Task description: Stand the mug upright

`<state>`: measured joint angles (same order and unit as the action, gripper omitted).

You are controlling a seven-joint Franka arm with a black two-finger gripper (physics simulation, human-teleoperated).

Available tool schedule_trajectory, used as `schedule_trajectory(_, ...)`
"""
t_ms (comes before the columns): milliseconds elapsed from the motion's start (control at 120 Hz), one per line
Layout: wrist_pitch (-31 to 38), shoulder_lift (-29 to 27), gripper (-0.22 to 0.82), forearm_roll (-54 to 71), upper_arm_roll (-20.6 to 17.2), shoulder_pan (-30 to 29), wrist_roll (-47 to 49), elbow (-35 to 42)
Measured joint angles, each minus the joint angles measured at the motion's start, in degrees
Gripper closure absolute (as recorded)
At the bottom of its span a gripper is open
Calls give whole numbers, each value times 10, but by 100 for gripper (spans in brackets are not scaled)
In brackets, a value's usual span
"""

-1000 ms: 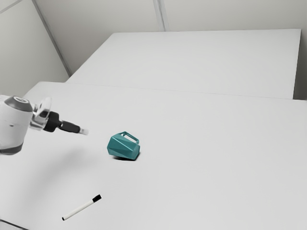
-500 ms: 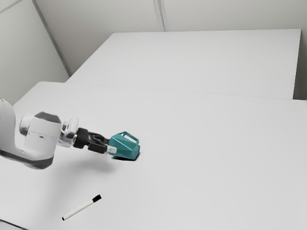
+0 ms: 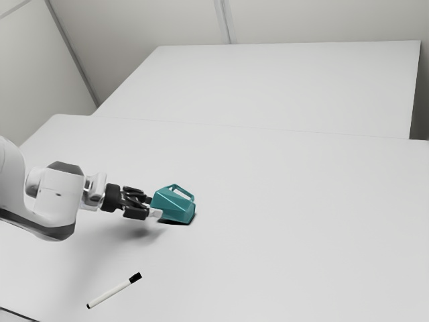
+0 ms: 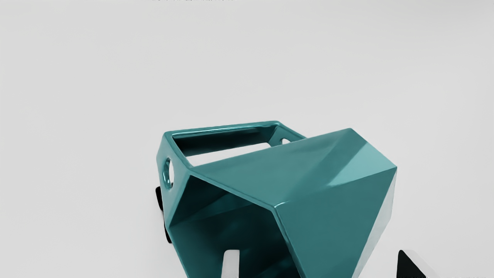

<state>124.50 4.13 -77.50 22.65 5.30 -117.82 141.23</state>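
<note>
My gripper [image 3: 154,206] is at the near end of the teal faceted mug [image 3: 174,204], on its side facing the arm in the exterior view. The mug lies on its side on the table, handle upward and toward the exterior view's right. In the wrist view the gripper [image 4: 318,266] stands open: one fingertip [image 4: 231,264] is in front of or within the mug's dark mouth, the other [image 4: 411,266] outside its wall. The wall of the mug [image 4: 320,193] lies between them. Whether either finger touches it, I cannot tell.
A white marker with a black cap [image 3: 114,291] lies on the white table [image 3: 301,235], toward the exterior view's bottom left. A second white surface [image 3: 281,87] stands behind the table, against pale walls.
Over the last second my arm has reached toward the exterior view's right, up to the mug, and the hand has turned so both fingers show. The mug looks almost unmoved.
</note>
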Motion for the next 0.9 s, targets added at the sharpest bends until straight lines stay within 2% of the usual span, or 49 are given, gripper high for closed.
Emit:
schedule_trajectory(233, -1, 0, 29, -9, -2, 6, -28, -1)
schedule_trajectory(508, -3, -6, 54, -18, -11, 7, -50, -4)
schedule_trajectory(733, -3, -12, 68, -26, -21, 8, -60, -16)
schedule_trajectory(900, -3, -22, 74, -30, -23, 8, -58, -28)
